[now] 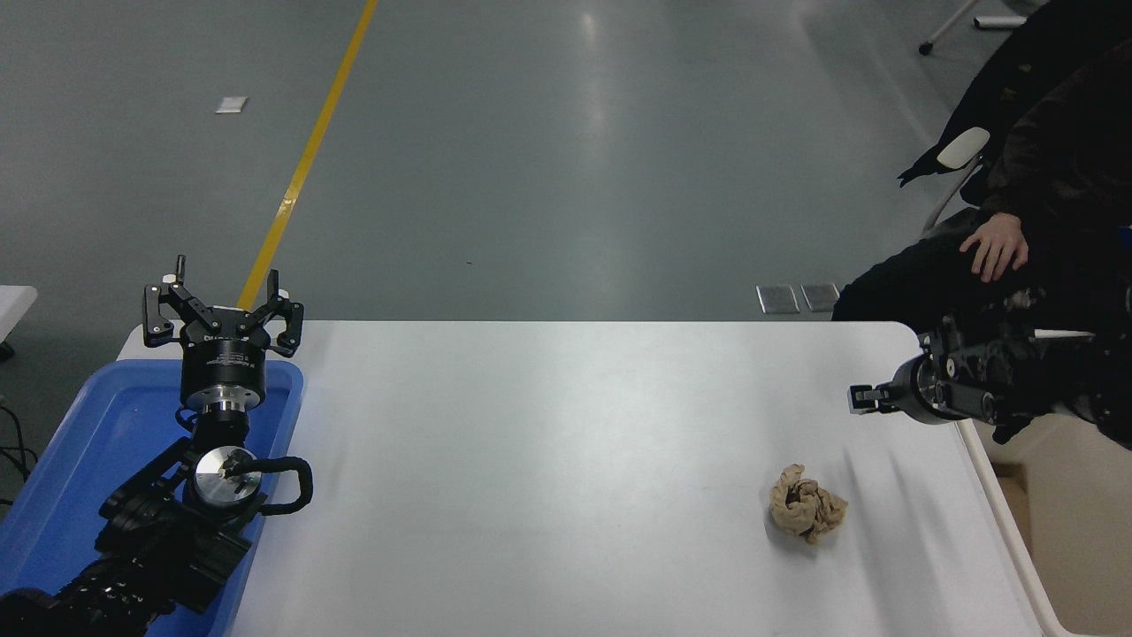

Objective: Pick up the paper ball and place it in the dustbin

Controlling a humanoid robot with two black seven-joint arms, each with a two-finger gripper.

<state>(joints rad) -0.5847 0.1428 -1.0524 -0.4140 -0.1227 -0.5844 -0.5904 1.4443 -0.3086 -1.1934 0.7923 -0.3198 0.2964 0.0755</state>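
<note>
The large cream plastic dustbin (1052, 495) stood at the white table's (566, 442) right edge. The right gripper (862, 398), whose finger state I could not tell, hung near the small crumpled tan paper ball (806, 516), which lay ungrasped on the table, probably awaiting pickup.

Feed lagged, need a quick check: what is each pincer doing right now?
Left pincer: open, empty, parked over the blue tray.
Right pincer: cannot tell open or shut; holds nothing, above the table, apart from the paper ball.

The white table (566, 460) bears the paper ball (806, 516) and a blue tray (62, 478).
</note>
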